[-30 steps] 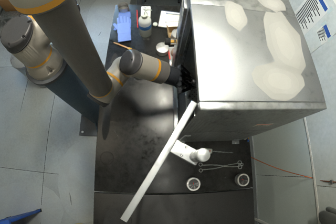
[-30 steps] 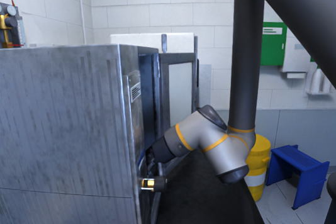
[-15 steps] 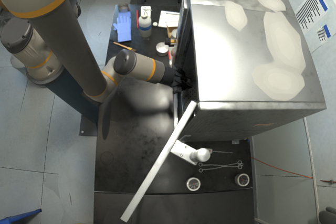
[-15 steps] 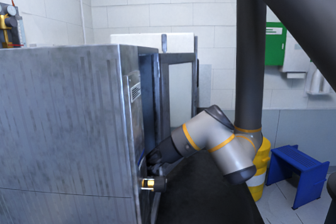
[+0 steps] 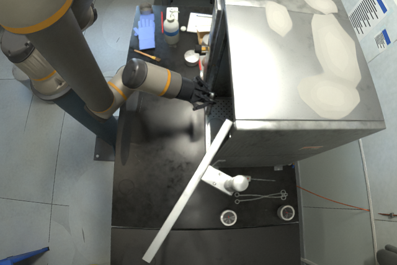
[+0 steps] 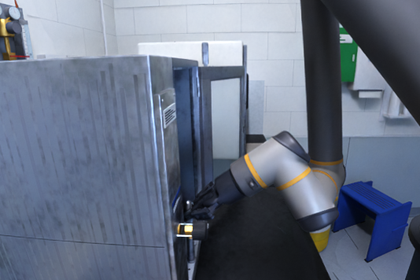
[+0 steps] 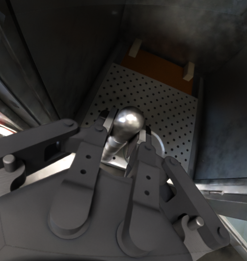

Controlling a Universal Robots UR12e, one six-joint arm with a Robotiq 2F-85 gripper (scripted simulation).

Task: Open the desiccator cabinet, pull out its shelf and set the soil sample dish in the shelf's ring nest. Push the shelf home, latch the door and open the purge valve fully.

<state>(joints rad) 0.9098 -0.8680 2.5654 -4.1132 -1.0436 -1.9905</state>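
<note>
A polished steel shelf knob [image 7: 127, 124] on a short stem stands at the front edge of the perforated shelf [image 7: 148, 102], and the two fingers of my gripper [image 7: 125, 132] are closed on it from either side. The shelf's front strip [image 5: 223, 106] shows just outside the steel desiccator cabinet [image 5: 298, 63]. The cabinet door [image 5: 189, 188] hangs open, swung out over the black bench. A ring nest [image 7: 156, 146] sits on the shelf right behind the knob, mostly hidden by my fingers. The round soil sample dish [image 5: 191, 58] rests on the bench beside the cabinet. My gripper [image 5: 205, 97] reaches in at the opening.
At the cabinet's back an orange panel [image 7: 158, 70] lies beyond the shelf. On the bench are a blue glove [image 5: 145, 31], a white bottle [image 5: 171, 26], a brush [image 5: 147, 55], forceps [image 5: 261, 196] and two round gauges [image 5: 228, 217]. A brass-ringed valve knob [image 6: 192, 229] juts from the cabinet's lower front.
</note>
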